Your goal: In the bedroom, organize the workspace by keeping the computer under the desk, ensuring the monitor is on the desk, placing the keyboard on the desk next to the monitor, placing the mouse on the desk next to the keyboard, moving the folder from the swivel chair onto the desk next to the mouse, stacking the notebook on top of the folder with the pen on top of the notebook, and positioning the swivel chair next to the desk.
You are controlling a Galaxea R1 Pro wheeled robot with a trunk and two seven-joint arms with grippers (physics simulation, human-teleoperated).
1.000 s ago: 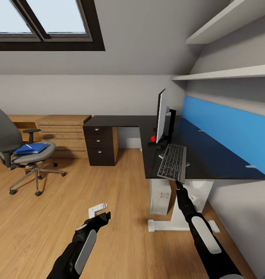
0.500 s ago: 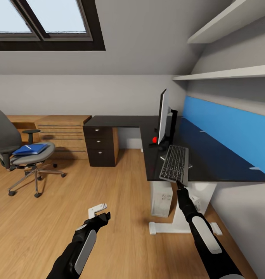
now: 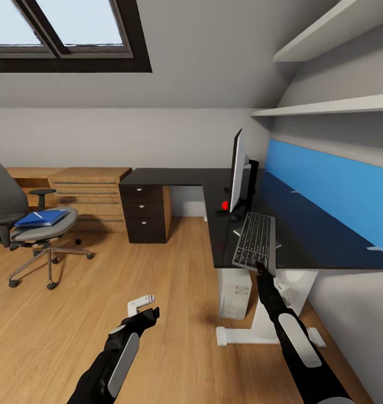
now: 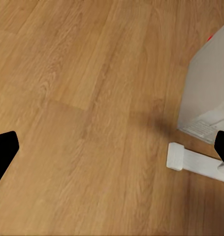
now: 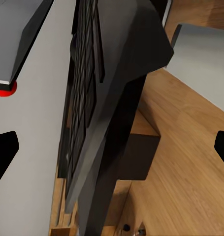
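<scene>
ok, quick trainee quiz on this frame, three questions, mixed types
1. True or false: the flat bright-blue folder lies on the black-topped L-shaped desk.
2. Where does the pale grey-white tower computer stand? A) on the desk B) under the desk C) beside the grey swivel chair
3. Fill in: the ___ gripper is at the near end of the slim grey-framed keyboard.

Key: 1 false, the folder is on the chair seat. 2 B. 3 right; the right gripper is there, while the left gripper hangs over the wood floor.
</scene>
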